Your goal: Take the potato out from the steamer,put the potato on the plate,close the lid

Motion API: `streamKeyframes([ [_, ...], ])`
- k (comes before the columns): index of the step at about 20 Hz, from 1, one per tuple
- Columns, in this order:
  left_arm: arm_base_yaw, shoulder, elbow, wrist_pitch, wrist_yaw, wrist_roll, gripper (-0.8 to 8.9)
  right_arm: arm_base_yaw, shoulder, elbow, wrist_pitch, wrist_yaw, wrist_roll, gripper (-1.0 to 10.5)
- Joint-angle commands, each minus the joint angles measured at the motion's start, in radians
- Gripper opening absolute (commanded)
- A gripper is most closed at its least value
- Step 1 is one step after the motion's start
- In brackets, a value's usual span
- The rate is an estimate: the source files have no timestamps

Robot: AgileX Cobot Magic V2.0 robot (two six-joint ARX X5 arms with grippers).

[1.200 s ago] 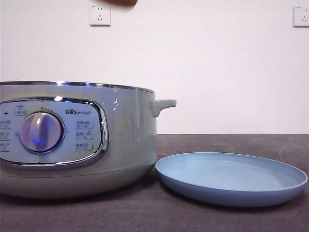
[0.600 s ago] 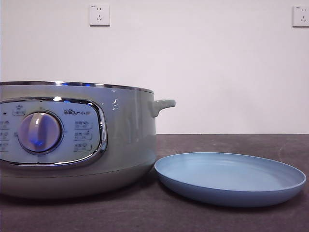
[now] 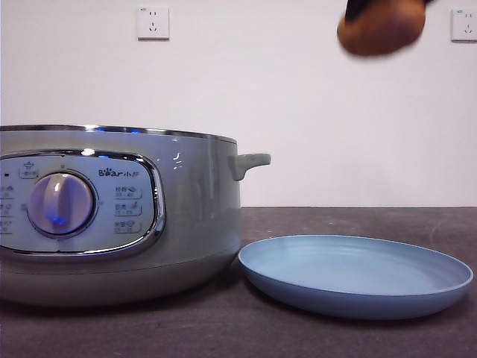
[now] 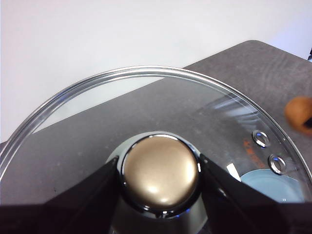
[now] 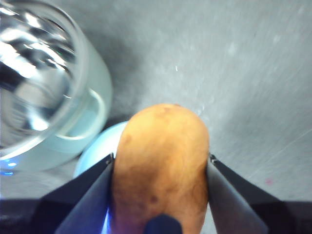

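Note:
My right gripper [image 5: 161, 161] is shut on the orange-brown potato [image 5: 161, 165] and holds it high in the air. In the front view the potato [image 3: 380, 28] hangs at the top right, high over the light-blue plate [image 3: 356, 274]. My left gripper [image 4: 160, 170] is shut on the knob [image 4: 160, 170] of the glass lid [image 4: 204, 105] and holds the lid up in the air. The pale-green steamer [image 3: 112, 212] stands open at the left of the front view, with its handle [image 3: 250, 161] toward the plate. It also shows in the right wrist view [image 5: 46, 87], with the plate's edge [image 5: 92, 151] beside it.
The dark grey table [image 3: 358, 220] runs behind the plate to a white wall with two sockets [image 3: 153, 22]. In the left wrist view the potato [image 4: 300, 113] shows at the far edge beyond the lid, and the plate [image 4: 268, 185] shows through the glass.
The potato in my right gripper has come into the front view at the top right, over the plate. The steamer and plate have not moved.

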Motion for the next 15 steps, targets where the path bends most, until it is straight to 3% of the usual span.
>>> streamKeyframes([
  [1, 0.001, -0.015, 0.011, 0.056, -0.001, -0.006, -0.08, 0.001, 0.005, -0.152, 0.109, -0.004, 0.031, -0.1],
  [5, 0.001, -0.015, 0.011, 0.056, -0.001, -0.006, -0.08, 0.006, 0.005, -0.378, 0.311, -0.008, 0.072, -0.1],
  [8, 0.001, -0.015, 0.011, 0.056, -0.002, -0.006, -0.08, 0.009, 0.005, -0.496, 0.426, -0.062, 0.095, -0.1],
  [15, 0.001, -0.014, 0.011, 0.056, -0.002, -0.006, -0.08, 0.031, 0.095, -0.583, 0.522, -0.082, 0.109, -0.1],
])
